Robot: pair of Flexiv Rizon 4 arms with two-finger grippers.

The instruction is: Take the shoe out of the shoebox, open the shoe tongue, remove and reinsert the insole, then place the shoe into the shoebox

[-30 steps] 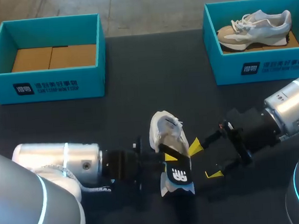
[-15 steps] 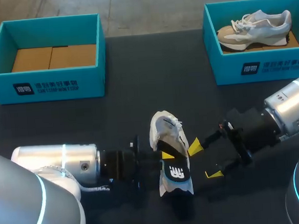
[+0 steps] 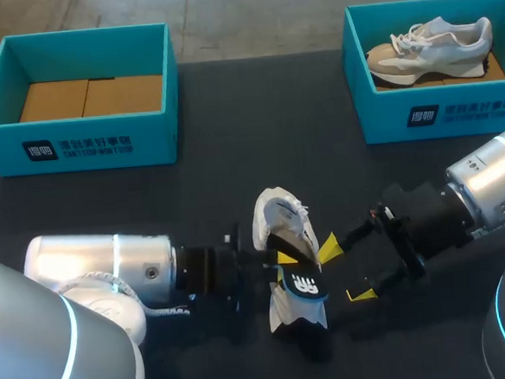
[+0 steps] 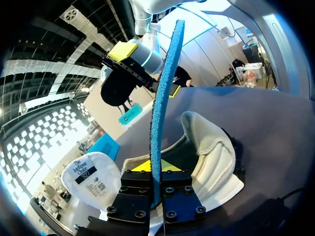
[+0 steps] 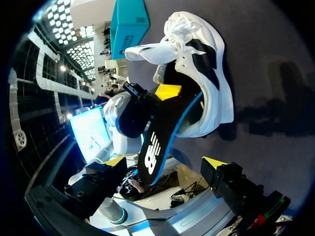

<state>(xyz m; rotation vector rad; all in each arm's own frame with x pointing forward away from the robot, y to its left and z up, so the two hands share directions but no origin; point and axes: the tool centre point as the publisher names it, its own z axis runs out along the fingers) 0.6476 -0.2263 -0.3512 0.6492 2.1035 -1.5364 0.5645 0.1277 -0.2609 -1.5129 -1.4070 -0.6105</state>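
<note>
This looks like a robot lab bench rather than a home or a shop. A dark table (image 3: 233,165) fills the frame. A silver left arm (image 3: 102,269) enters at the lower left and a right arm (image 3: 495,181) at the right edge. A teal left box (image 3: 76,145) stands at the upper left. A matching right box (image 3: 442,111) at the upper right holds a pale shoe (image 3: 429,47). Another shoe (image 3: 277,227) sits at the lower middle.
</note>
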